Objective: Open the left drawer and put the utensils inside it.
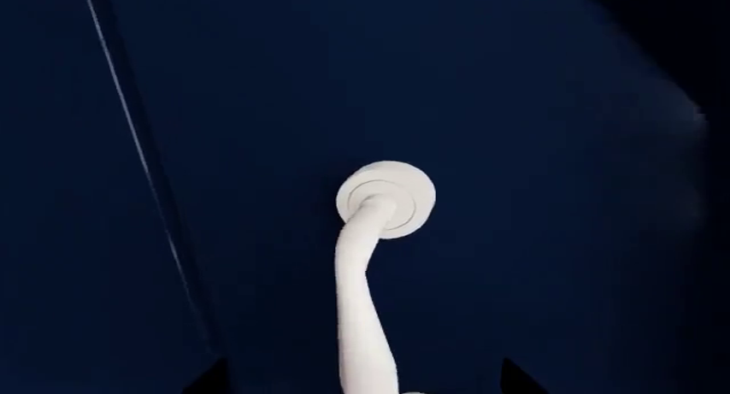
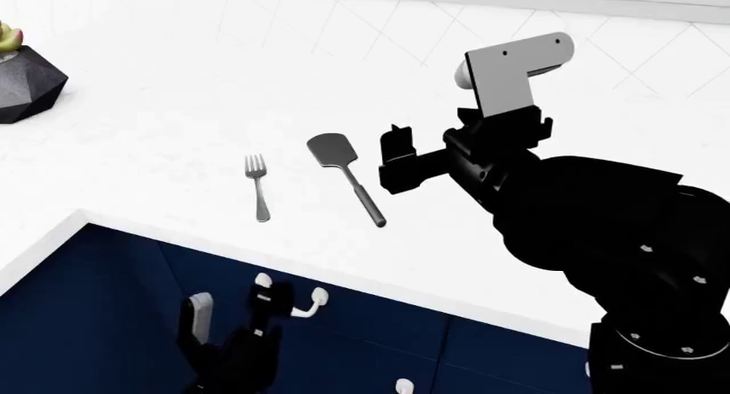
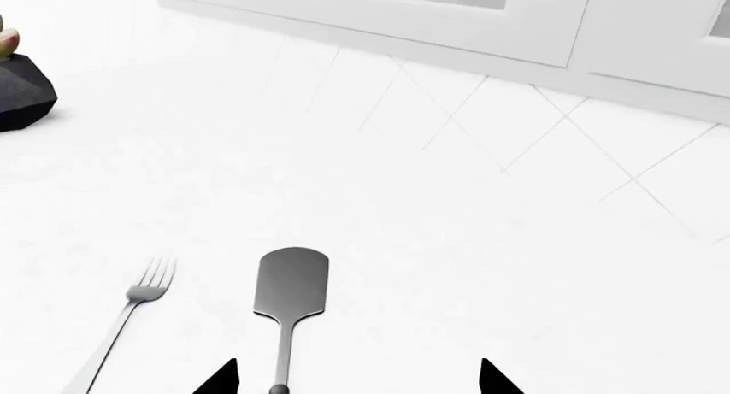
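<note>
Right up at the white handle of the left drawer, left gripper fingers apart astride it: close squarely, pull straight. Fork, spatula waiting on bench; right gripper open above.

Your left wrist camera is filled by the flat navy front of the left drawer, with a thin pale seam line running slantwise across the panel where it meets its neighbour. The white handle curves out of a round white mount near the middle of the picture and runs off the frame edge. Of your left gripper you get only two dark fingertips at that same edge, spread apart to either side of the handle bar, and neither one visibly touches it.
</note>
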Robot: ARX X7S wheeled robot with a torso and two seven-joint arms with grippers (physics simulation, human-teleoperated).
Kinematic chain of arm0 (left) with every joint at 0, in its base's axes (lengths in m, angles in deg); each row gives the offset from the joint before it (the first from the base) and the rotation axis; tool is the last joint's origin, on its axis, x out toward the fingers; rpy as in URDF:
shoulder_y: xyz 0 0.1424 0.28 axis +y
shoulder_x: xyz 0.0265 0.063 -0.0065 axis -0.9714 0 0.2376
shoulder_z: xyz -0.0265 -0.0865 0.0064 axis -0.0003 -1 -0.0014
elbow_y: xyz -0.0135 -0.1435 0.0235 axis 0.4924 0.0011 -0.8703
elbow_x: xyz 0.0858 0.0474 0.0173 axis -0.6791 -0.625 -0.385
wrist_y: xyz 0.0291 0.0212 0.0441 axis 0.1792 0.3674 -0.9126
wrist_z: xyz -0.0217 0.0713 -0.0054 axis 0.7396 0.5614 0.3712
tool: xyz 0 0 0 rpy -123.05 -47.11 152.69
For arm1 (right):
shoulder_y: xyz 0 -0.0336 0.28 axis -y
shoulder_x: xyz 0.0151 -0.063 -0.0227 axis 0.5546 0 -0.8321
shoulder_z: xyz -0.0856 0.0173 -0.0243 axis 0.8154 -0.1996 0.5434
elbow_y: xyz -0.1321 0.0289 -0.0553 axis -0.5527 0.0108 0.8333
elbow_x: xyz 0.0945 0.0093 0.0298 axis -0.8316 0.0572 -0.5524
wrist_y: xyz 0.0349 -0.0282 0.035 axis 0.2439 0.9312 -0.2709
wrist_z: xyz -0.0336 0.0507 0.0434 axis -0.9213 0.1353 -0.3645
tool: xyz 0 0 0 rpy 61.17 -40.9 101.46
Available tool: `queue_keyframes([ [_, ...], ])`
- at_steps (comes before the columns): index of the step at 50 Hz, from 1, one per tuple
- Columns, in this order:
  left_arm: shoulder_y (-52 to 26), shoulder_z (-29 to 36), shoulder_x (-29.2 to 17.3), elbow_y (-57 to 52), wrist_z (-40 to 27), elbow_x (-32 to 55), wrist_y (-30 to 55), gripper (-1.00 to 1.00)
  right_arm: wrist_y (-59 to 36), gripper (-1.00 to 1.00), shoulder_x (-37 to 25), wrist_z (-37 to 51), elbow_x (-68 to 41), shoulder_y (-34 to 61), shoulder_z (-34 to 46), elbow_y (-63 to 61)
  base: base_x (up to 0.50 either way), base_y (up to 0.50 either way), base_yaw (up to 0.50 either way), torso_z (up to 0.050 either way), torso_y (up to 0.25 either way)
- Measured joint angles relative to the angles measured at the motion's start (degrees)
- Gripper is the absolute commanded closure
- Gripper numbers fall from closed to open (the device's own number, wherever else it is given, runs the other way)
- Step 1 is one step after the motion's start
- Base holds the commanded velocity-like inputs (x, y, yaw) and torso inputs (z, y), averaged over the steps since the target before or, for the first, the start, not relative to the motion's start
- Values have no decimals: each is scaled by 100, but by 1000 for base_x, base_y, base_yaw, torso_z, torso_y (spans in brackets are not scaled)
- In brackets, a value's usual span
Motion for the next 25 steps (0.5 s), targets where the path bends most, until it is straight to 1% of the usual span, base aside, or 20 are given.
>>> queue_keyframes([
  [11, -317, 76, -6, 82, -327, 195, 253, -100, 70, -100, -27, 4, -38, -12, 42, 34, 0, 0, 0, 0, 0],
  [14, -386, 121, -42, 129, -412, 372, 300, -100, 92, -100, -40, 4, -48, -19, 51, 44, 0, 0, 0, 0, 0],
  [15, -398, 140, -53, 133, -442, 441, 305, 100, 100, -100, -45, 4, -52, -21, 53, 48, 0, 0, 0, 0, 0],
  [19, -496, 128, -32, 157, -524, 406, 297, 100, 125, -100, -58, 5, -65, -27, 60, 58, 0, 0, 0, 0, 0],
  [25, -393, 127, -44, 63, -704, 265, 299, 100, 140, -100, -71, 28, -81, -21, 71, 75, 0, 0, 0, 0, 0],
])
